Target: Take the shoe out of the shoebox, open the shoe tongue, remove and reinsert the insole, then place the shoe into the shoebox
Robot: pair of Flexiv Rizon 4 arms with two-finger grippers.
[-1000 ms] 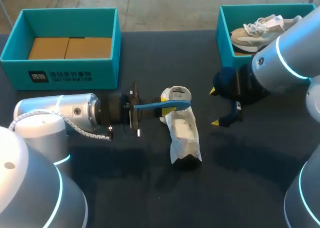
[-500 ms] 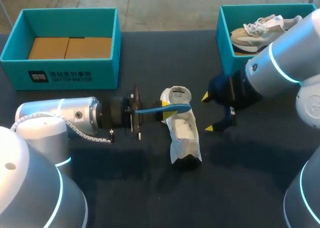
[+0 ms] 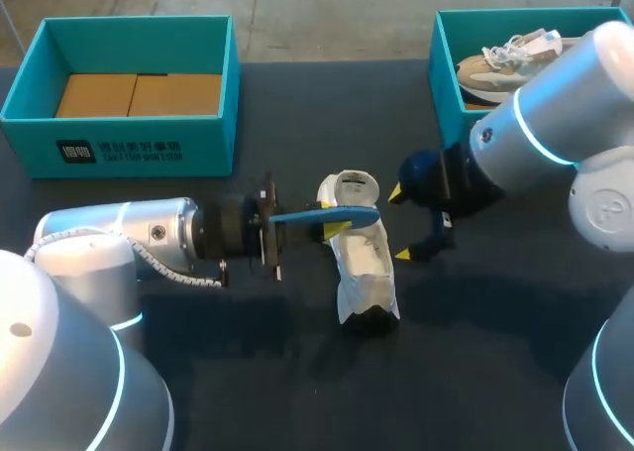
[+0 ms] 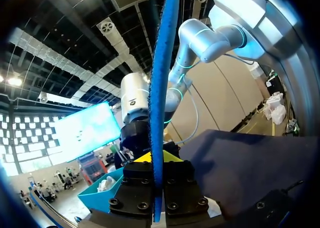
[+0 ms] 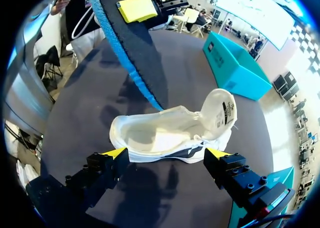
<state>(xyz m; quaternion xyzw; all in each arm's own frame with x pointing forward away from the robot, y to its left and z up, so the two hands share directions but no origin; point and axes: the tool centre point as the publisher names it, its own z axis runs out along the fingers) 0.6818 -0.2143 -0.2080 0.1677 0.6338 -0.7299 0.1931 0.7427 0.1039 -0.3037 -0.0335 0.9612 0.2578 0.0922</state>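
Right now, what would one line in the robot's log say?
left gripper: shut on insole, over shoe | right gripper: open, beside shoe | shoe: on table, insole out

A dark counter (image 3: 297,392) carries a second teal box (image 3: 445,79) at its far right corner, with a beige sneaker (image 3: 500,69) with white laces inside. Two brown cardboard sheets (image 3: 139,94) lie flat, side by side, in the far-left shoebox (image 3: 129,149).
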